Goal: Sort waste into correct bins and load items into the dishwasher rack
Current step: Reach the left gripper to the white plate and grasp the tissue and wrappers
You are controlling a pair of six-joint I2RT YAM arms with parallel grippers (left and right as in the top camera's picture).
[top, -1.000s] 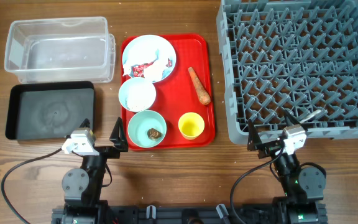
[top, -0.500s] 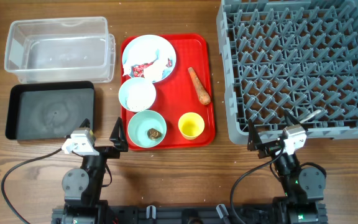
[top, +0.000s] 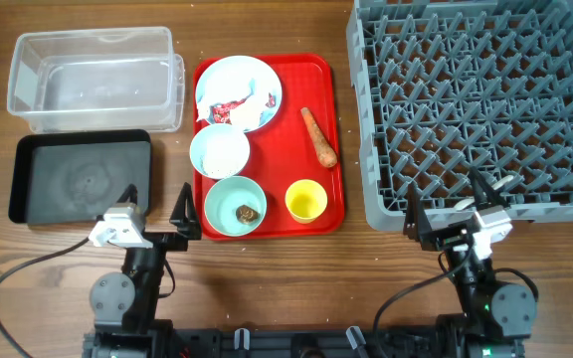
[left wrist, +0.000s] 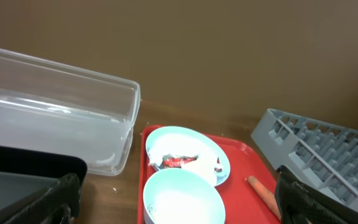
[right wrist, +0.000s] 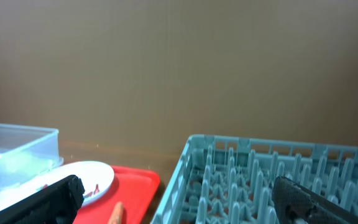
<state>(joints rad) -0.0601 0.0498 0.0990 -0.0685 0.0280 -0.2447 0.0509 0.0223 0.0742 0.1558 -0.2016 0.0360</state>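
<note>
- Since a second ago, left gripper [top: 155, 207] was raised slightly and right gripper [top: 446, 205] shifted rightward; both are spread wide, nothing held.
- Nearby, mint-green bowl [top: 225, 199] with brown lump [top: 246, 212] is seen on flat red plastic tray [top: 321, 80], beside small yellow cup [top: 306, 200], orange carrot [top: 318, 137], white-filled small pale-blue bowl [top: 219, 151], and crumpled paper scraps [top: 232, 107] on round pale-blue plate [top: 229, 76].
- Step judged: first approach; descent onto one waste piece is called for.
- Empty clear plastic tub [top: 93, 40], empty black rectangular tray [top: 28, 179] and grey pegged rack [top: 485, 99] holding a white utensil-like item are noted on brown wooden table [top: 267, 268]; plain brown wall behind.
</note>
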